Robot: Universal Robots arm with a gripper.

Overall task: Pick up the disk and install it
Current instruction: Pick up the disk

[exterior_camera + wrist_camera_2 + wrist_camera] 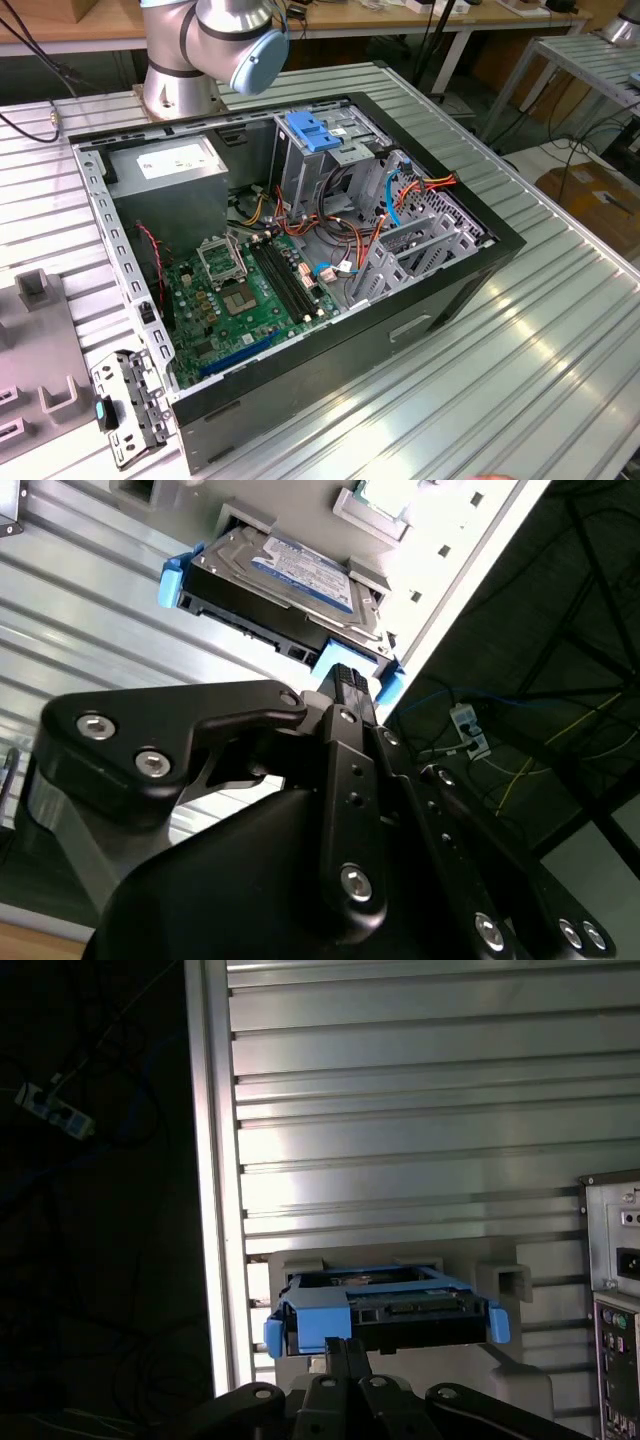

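Fingers [340, 1353] closed together, tips at blue rail [320, 1322] of disk [405, 1312]

No print can be read anywhere. In the second wrist view the disk [262, 588] carries a white label [305, 572] with a blue band, its lettering too small to make out. In the exterior view the grey box [200, 205] bears a white sticker [170, 160], its print likewise illegible.
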